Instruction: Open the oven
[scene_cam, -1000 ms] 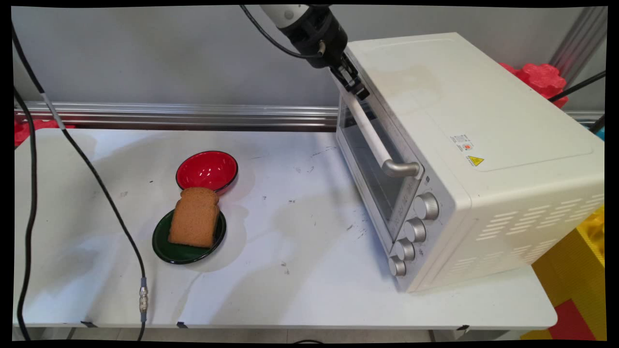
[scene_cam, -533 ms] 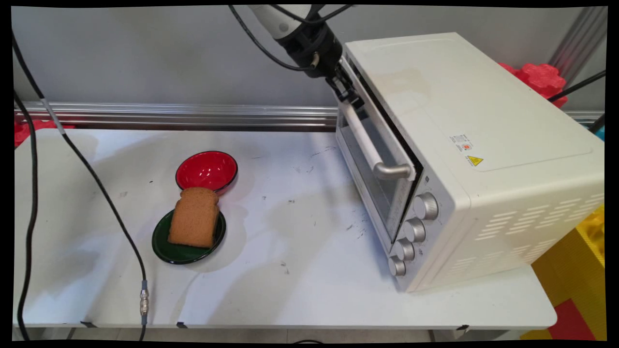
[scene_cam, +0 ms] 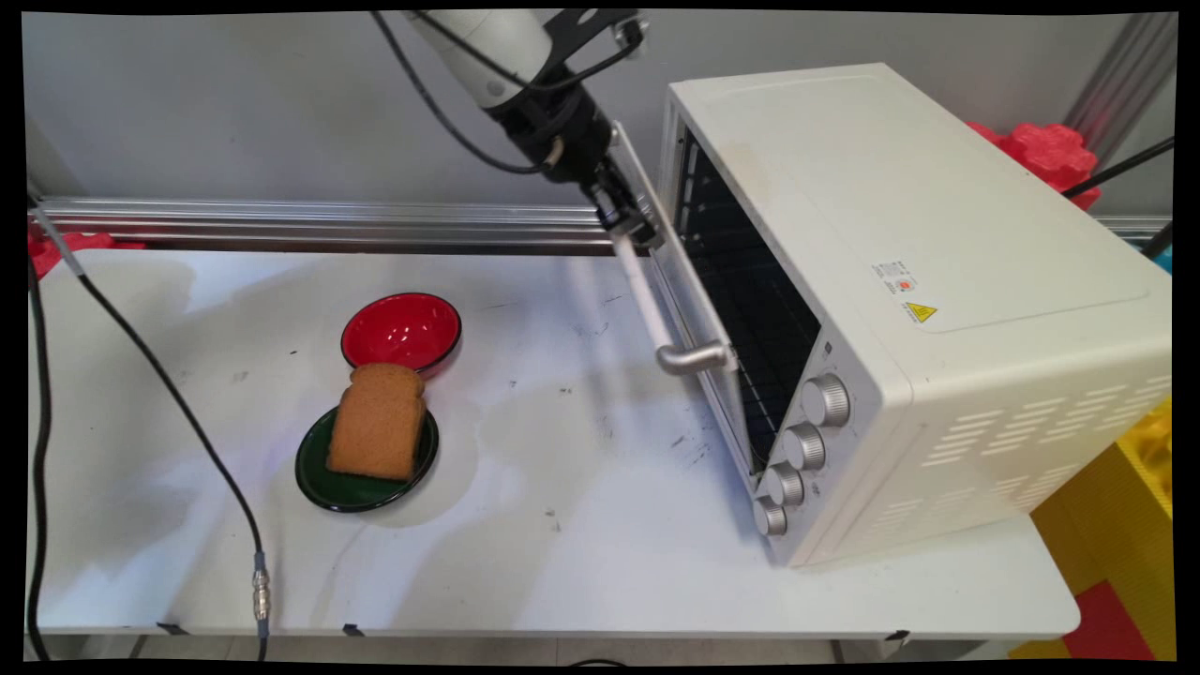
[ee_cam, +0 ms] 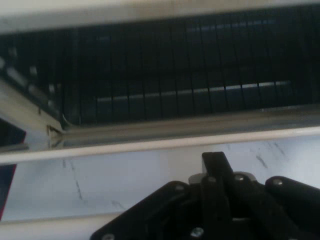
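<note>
My gripper [scene_cam: 626, 223] is shut and against the far end of the white oven door handle [scene_cam: 647, 300]. The glass door [scene_cam: 689, 291] of the cream toaster oven [scene_cam: 891, 234] stands partly open, tilted away from the oven body, and the dark wire rack [scene_cam: 750, 309] shows inside. In the hand view the gripper [ee_cam: 215, 167] rises from the bottom edge with its jaws together. The handle [ee_cam: 50, 227] runs off to the lower left, the door's top edge [ee_cam: 150, 142] crosses the middle, and the rack [ee_cam: 175, 75] lies beyond.
A slice of brown bread [scene_cam: 377, 422] lies on a dark green plate [scene_cam: 319, 478] left of centre, with a red bowl [scene_cam: 401, 330] just behind it. Several silver knobs [scene_cam: 825, 400] line the oven's front. A black cable [scene_cam: 169, 375] hangs across the table's left.
The gripper has moved left and down with the handle. The oven door has swung from shut to partly open, uncovering the rack inside.
</note>
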Motion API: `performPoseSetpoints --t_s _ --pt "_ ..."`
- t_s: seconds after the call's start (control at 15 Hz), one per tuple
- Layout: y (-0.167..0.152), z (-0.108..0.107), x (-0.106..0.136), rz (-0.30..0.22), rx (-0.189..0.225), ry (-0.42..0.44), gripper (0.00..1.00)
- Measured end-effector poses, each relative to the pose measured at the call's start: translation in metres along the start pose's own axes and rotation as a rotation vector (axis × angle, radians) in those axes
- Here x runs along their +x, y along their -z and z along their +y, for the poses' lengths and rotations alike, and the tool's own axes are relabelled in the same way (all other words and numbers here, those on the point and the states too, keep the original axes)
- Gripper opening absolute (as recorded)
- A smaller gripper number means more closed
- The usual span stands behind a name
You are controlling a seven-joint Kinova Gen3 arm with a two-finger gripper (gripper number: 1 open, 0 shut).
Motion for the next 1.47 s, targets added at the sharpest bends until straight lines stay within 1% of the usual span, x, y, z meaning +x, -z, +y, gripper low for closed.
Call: performPoseSetpoints --t_s 0.33,1.47 --pt "0.0 0.002 -0.034 -0.022 -0.014 -0.007 0.0" --pt "-0.019 -0.007 -0.14 0.018 -0.019 -0.047 0.0"
